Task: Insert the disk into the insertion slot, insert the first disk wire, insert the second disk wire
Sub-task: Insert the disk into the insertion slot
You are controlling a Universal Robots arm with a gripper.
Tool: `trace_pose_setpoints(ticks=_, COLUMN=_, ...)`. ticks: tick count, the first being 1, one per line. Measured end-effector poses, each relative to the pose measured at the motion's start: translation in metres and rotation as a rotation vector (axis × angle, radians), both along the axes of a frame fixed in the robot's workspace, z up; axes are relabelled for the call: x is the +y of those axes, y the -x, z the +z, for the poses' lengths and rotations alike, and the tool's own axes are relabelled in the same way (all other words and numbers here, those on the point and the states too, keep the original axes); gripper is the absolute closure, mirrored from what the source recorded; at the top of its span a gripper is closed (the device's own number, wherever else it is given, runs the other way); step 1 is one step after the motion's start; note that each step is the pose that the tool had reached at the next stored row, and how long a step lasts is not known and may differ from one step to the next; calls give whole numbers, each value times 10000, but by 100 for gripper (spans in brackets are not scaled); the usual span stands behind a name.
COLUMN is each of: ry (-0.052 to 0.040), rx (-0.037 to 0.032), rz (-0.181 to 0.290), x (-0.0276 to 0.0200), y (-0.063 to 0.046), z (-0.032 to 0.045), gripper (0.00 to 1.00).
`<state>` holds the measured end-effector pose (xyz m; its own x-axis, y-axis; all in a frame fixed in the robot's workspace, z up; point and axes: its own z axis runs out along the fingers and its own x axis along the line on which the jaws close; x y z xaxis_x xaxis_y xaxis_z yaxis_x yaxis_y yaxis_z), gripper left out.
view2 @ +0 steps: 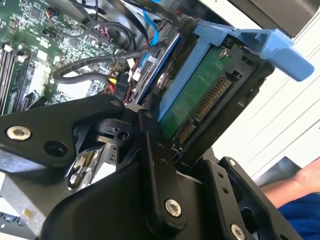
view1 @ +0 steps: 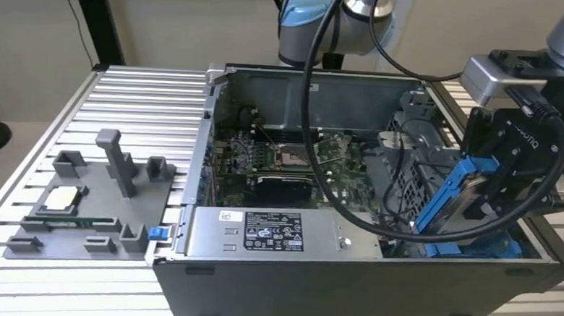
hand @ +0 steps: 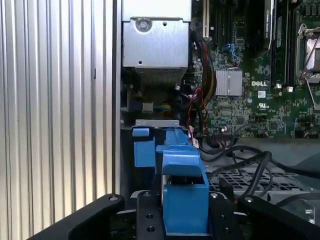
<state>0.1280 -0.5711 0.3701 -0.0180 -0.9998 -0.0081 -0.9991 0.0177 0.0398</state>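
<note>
Matt black claw (view1: 487, 201), disk (view1: 451, 199) in smooth blue plastic, ribbed metal table (view1: 140, 100)

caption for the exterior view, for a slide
Gripper holds the blue-framed disk tilted on edge over the open computer case

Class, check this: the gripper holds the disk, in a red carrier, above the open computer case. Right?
No. The carrier is blue, not red, as the exterior view shows; the gripper holds the disk above the open computer case.
</note>
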Motion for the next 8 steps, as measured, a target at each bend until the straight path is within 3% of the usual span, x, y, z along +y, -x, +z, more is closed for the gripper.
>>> trace_pose_setpoints(ticks=7, ry=-1, rx=-1, rz=0, x=0, y=0, z=-26, gripper=100)
trace_pose_setpoints(ticks=8, ry=1, rx=-2, rz=1, x=0, y=0, z=-26, gripper=0)
